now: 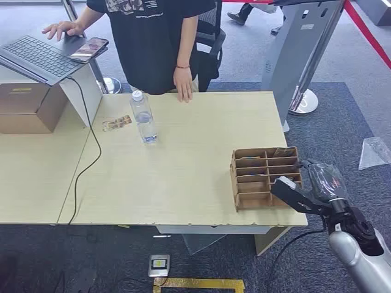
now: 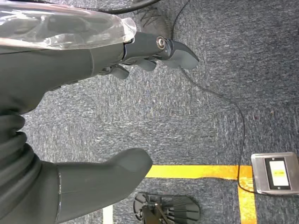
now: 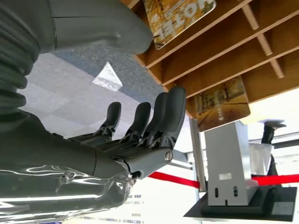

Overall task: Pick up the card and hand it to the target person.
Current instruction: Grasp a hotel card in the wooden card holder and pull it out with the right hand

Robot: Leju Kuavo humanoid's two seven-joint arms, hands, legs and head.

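Nearest us, our right hand (image 1: 299, 183) reaches the wooden rack (image 1: 258, 177) at the desk (image 1: 193, 159) edge, fingers (image 3: 166, 112) spread, grasping nothing; a card (image 3: 222, 100) sits slotted just beside them. Our left hand (image 2: 88, 116) hangs released above carpet.

Wide bare tabletop (image 1: 193, 171) is left between bottle (image 1: 143, 117) and rack (image 1: 266, 177). Rack sits at the table's right front corner; right hand (image 1: 299, 186) is just beside its right edge, fingers apart. Person's hand (image 1: 185, 90) rests on the far edge. Cable (image 1: 90, 155) is run across the left part. Loose card (image 1: 116, 122) lies left of the bottle.
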